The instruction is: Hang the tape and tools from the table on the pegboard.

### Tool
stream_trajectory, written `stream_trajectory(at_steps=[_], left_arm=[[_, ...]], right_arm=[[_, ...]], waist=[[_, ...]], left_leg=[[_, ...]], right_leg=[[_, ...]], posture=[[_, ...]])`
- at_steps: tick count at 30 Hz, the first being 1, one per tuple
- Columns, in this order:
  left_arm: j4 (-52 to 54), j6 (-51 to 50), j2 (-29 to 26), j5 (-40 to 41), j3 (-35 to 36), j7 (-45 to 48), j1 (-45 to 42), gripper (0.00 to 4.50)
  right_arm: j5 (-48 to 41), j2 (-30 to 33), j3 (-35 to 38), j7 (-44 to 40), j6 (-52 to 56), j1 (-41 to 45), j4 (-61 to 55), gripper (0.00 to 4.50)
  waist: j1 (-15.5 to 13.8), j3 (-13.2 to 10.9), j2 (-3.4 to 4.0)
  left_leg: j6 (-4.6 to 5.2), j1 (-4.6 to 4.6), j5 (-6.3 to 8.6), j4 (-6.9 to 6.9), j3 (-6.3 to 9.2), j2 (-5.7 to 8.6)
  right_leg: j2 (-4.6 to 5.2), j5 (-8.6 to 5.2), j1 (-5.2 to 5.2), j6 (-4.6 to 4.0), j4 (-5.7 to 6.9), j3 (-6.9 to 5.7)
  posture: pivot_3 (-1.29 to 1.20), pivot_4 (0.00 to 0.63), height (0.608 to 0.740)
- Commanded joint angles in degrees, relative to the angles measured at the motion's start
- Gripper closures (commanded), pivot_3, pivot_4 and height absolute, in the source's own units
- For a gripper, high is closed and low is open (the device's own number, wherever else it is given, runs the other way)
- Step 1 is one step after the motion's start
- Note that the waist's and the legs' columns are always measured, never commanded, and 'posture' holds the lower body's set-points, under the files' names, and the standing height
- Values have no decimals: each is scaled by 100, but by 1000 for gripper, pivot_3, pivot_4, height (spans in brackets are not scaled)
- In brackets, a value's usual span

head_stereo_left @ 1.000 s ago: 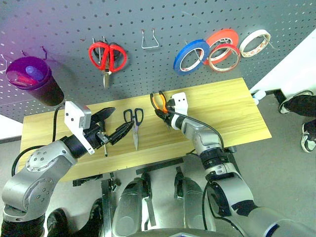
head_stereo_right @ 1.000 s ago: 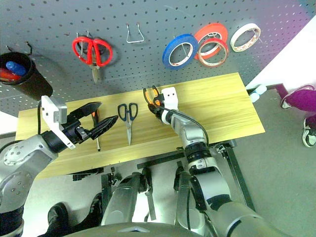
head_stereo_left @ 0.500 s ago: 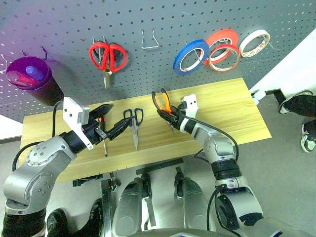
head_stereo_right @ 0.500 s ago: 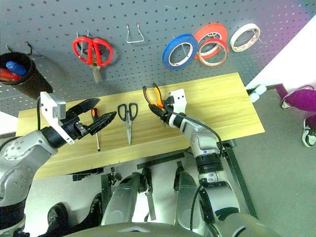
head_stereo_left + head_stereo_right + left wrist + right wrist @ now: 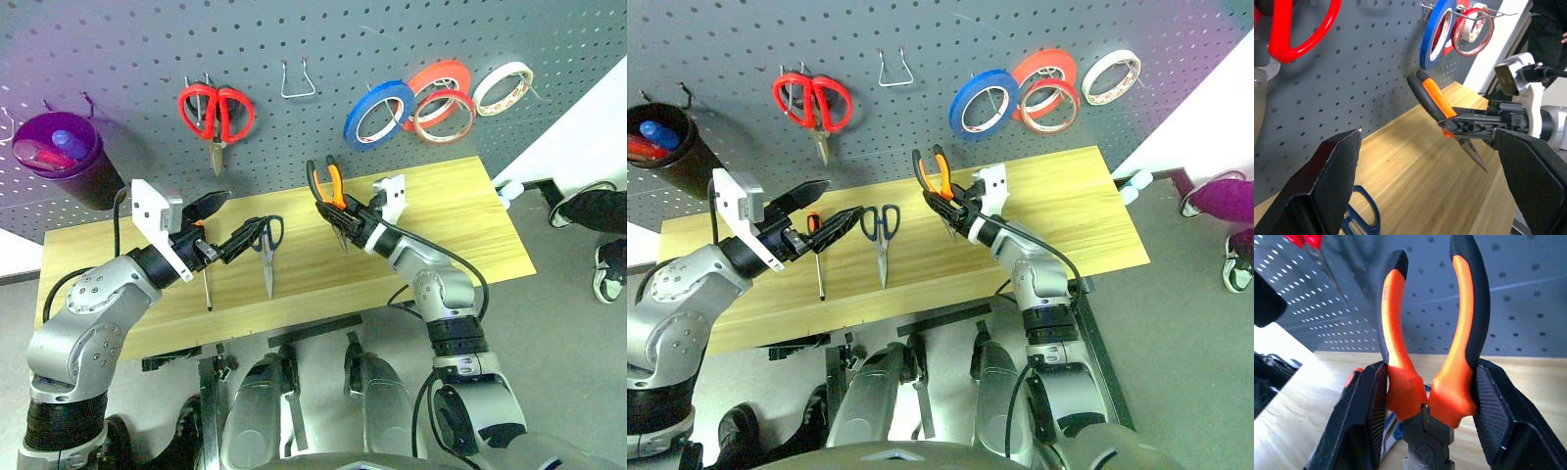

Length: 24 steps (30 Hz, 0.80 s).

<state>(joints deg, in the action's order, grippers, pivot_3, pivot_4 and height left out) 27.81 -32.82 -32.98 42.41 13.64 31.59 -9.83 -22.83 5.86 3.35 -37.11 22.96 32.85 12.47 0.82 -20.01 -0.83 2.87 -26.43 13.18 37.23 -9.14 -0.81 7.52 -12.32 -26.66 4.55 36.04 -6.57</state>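
My right gripper point(image 5: 343, 213) is shut on the orange-and-black pliers point(image 5: 328, 186) near their joint. It holds them above the table point(image 5: 470, 225), handles up toward the pegboard point(image 5: 294, 39). In the right wrist view the fingers point(image 5: 1364, 421) clamp both handles of the pliers point(image 5: 1400, 382). My left gripper point(image 5: 233, 223) hangs open and empty over the left part of the table. It is above the dark-handled scissors point(image 5: 266, 245) and the slim screwdriver point(image 5: 206, 284), which lie flat. The thin pale-red tape ring point(image 5: 439, 139) hangs on a pegboard hook.
Red-handled scissors point(image 5: 216, 110), a blue roll point(image 5: 377, 113), a solid red roll point(image 5: 441, 70) and a white roll point(image 5: 506, 85) hang on the board. A bare wire hook point(image 5: 297, 80) sits above the pliers. A purple cup point(image 5: 64, 157) hangs at far left. A person's shoes point(image 5: 607, 206) show at right.
My right gripper has lifted the pliers off the table and swung them up and to the right, toward the board. The left gripper edged slightly toward the board, still open.
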Motion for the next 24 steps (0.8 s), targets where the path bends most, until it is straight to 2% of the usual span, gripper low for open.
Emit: stream_trajectory(at_steps=[1, 13, 24], left_arm=[[207, 71, 23, 74, 77, -12, -35, 0], [248, 50, 100, 232, 93, -111, -143, 0], [96, 225, 202, 78, 12, -68, -367, 0]], right_arm=[[-276, 56, 146, -161, -170, 165, -391, 2415], [-606, 204, 133, -471, -153, 314, -797, 2415], [-592, 190, 155, -589, -459, 732, -578, 2415]], waist=[[0, 10, -11], [5, 165, -40], [18, 510, -48]], left_leg=[[0, 0, 0, 2, 0, 0], [1, 1, 0, 13, 3, 0], [2, 6, 0, 35, 8, -1]], right_leg=[[-1, 0, 2, 0, 0, 0], [-4, 1, 8, 0, 6, -6], [-13, 4, 24, 0, 13, -11]], posture=[[34, 234, 723], [11, 190, 723], [9, 122, 723]])
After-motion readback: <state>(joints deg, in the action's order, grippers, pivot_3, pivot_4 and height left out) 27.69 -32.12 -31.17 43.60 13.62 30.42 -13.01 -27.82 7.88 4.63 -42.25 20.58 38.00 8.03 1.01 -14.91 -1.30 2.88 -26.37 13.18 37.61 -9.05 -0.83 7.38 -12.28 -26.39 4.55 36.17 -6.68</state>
